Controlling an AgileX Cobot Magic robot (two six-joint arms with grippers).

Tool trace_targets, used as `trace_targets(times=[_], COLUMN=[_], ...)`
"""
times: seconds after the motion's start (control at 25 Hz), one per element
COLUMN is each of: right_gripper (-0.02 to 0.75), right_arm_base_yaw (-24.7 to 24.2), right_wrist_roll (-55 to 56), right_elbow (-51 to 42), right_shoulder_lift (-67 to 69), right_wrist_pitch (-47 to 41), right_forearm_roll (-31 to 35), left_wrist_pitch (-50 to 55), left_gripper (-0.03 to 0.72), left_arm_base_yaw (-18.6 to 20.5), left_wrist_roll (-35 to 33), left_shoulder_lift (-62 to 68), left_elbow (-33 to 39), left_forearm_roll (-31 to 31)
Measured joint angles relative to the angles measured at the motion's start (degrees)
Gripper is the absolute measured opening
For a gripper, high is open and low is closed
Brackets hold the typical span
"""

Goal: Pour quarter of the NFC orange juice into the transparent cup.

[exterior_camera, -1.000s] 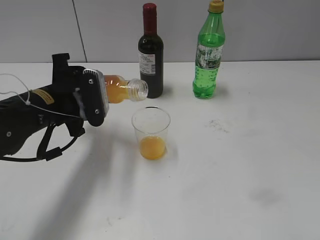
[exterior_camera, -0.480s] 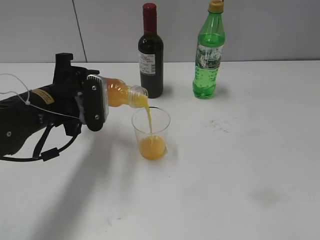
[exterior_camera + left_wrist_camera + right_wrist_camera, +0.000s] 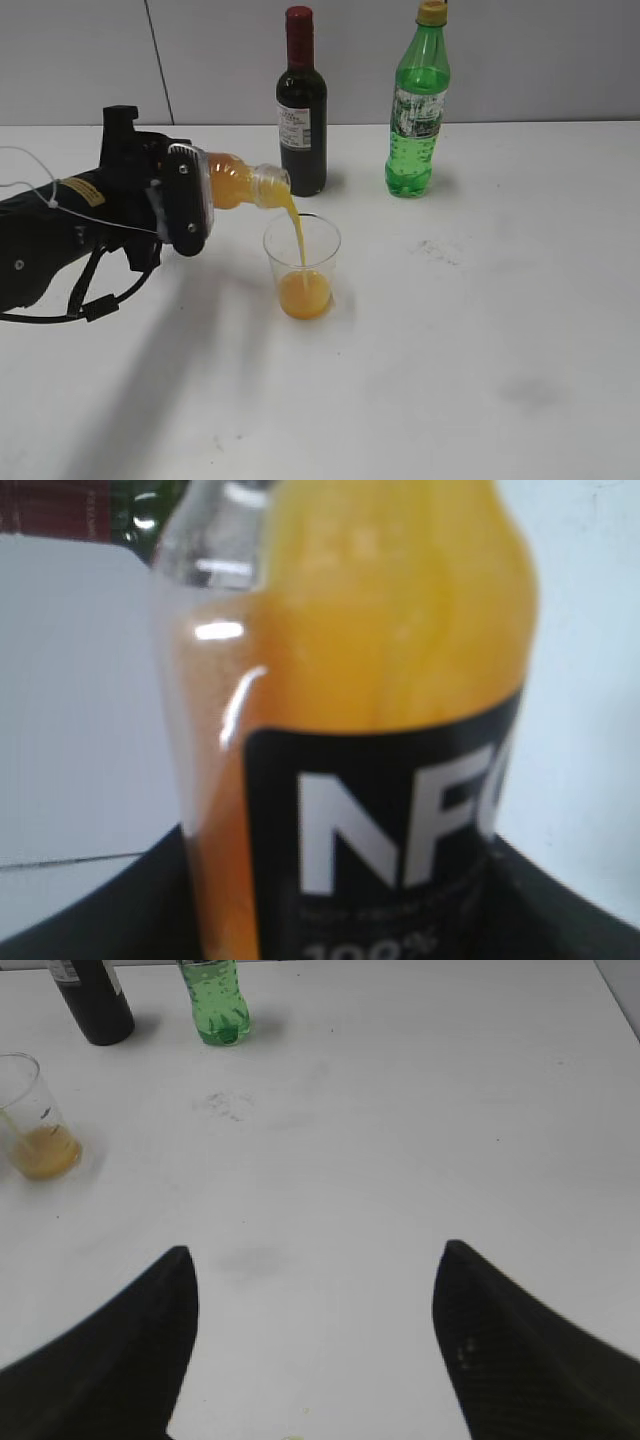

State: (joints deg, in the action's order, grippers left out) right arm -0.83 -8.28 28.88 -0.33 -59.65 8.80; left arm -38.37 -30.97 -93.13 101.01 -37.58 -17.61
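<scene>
My left gripper (image 3: 185,200) is shut on the NFC orange juice (image 3: 240,182), a small clear bottle with a black label. It holds the bottle tipped to the right, mouth slightly down over the transparent cup (image 3: 302,262). A thin stream of juice runs from the mouth into the cup, which holds orange juice at its bottom. In the left wrist view the bottle (image 3: 380,710) fills the frame between the jaws. My right gripper (image 3: 315,1260) is open and empty above bare table; the cup (image 3: 35,1120) shows at its far left.
A dark wine bottle (image 3: 301,105) stands just behind the cup. A green soda bottle (image 3: 418,105) stands to its right. Both also show in the right wrist view, the wine bottle (image 3: 92,1000) and the soda bottle (image 3: 215,1000). The white table (image 3: 480,330) carries faint smudges.
The left gripper has tipped the bottle further mouth-down. A second ago juice was already flowing; now a stream still falls into the cup.
</scene>
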Motion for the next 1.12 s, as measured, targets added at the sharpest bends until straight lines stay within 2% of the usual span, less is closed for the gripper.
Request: trace_targets(times=[0.16, 0.28, 0.6, 0.68, 0.84, 0.96, 1.12], right_gripper=[0.562, 0.562, 0.562, 0.562, 0.562, 0.562, 0.562], right_arm_base_yaw=[0.0, 0.0, 0.0, 0.0, 0.0, 0.0, 0.0], right_wrist_roll=[0.0, 0.0, 0.0, 0.0, 0.0, 0.0, 0.0], right_elbow=[0.0, 0.0, 0.0, 0.0, 0.0, 0.0, 0.0], right_shoulder_lift=[0.0, 0.0, 0.0, 0.0, 0.0, 0.0, 0.0], right_wrist_pitch=[0.0, 0.0, 0.0, 0.0, 0.0, 0.0, 0.0], right_forearm_roll=[0.0, 0.0, 0.0, 0.0, 0.0, 0.0, 0.0], left_wrist_pitch=[0.0, -0.16, -7.68, -9.72, -17.88, -21.57, -24.59], left_gripper=[0.471, 0.471, 0.471, 0.471, 0.471, 0.471, 0.471], left_arm_base_yaw=[0.0, 0.0, 0.65, 2.24, 7.89, 12.4, 14.76], left_wrist_roll=[5.77, 14.84, 53.39, 61.73, 72.43, 78.6, 81.43], left_shoulder_lift=[0.0, 0.0, 0.0, 0.2, 4.12, 8.91, 15.83], left_elbow=[0.0, 0.0, 0.0, -0.04, -0.17, -2.24, -8.23], left_forearm_roll=[-1.79, -1.04, -0.62, -0.56, 1.26, 4.51, 5.39])
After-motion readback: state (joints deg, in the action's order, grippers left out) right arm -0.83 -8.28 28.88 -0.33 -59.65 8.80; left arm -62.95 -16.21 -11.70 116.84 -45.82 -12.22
